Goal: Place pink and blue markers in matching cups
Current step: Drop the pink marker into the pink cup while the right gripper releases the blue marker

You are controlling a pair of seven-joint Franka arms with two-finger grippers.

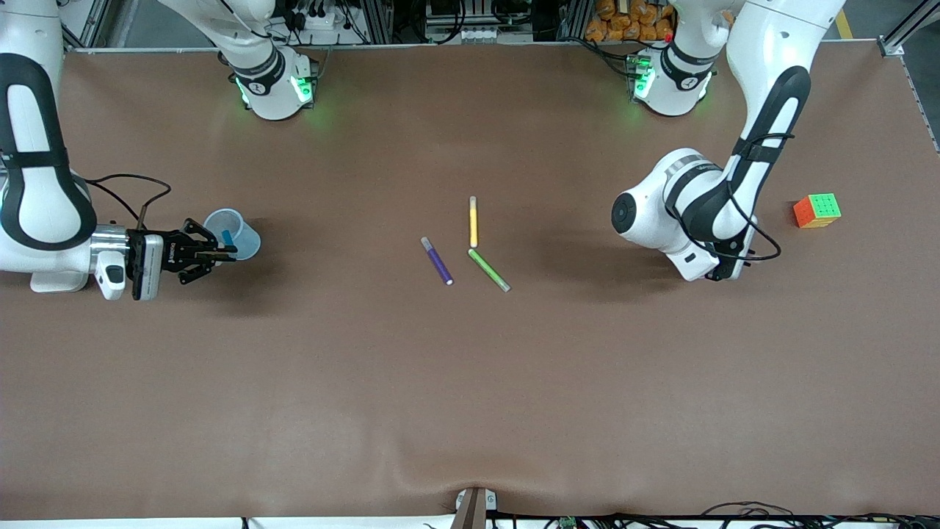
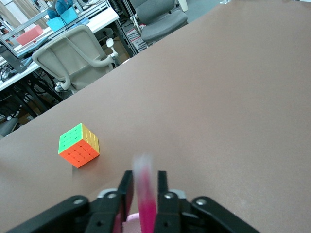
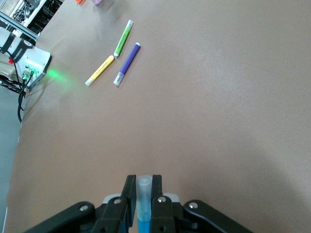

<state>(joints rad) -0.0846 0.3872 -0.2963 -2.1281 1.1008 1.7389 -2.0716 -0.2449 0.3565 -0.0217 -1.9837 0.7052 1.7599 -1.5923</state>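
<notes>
Brown tabletop (image 1: 470, 382) fills the front view. At the right arm's end, the right pincer (image 1: 220, 255) hangs over a pale blue cup (image 1: 233, 233) with the blue marker (image 1: 227, 238) dipping into its mouth. Mid-table lie a purple pen (image 1: 437, 261), a yellow pen (image 1: 474, 221) and a green pen (image 1: 489, 270), close together. A colour cube (image 1: 817, 210) sits toward the left arm's end; the left arm's wrist hides its own pincer.

From the left wrist, the left pincer (image 2: 145, 182) has its fingers (image 2: 125, 187) right against a blurred pink marker (image 2: 145, 194); whether they clamp it I cannot tell. A trace of pink cup (image 2: 131, 224) shows beneath.

From the right wrist, the pincer is clamped on the blue marker, pale tip up.
</notes>
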